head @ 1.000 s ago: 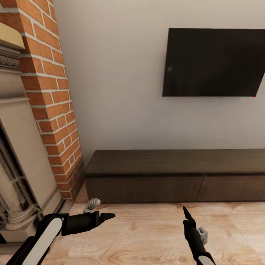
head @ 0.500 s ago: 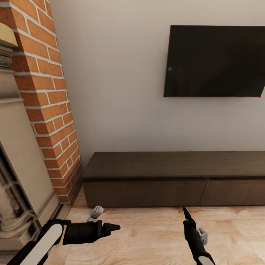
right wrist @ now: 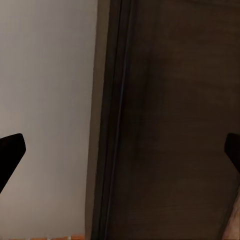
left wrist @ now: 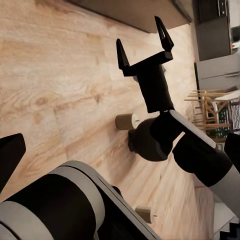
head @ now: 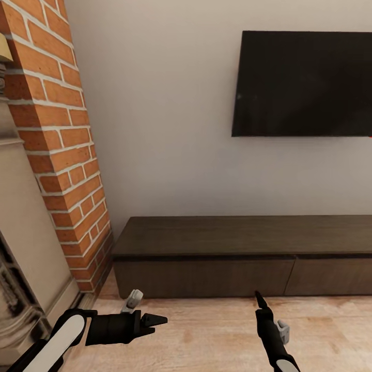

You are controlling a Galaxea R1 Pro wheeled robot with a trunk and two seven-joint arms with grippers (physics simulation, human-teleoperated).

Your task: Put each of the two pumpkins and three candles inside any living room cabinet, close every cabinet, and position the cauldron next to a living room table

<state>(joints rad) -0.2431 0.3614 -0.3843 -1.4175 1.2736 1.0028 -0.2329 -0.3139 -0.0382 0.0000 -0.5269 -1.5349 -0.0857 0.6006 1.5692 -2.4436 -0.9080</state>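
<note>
Ahead of both hands: cabinet [head: 243, 256], drawers shut; right hand [left wrist: 142, 46] open, empty; left hand [head: 155, 320] state unclear.

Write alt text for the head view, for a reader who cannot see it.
A long low dark brown wood cabinet with shut flat drawer fronts stands against a pale wall under a wall-mounted black TV screen. A red brick column rises at the left, and the left gripper and right gripper hang empty over the light wood floor.
</note>
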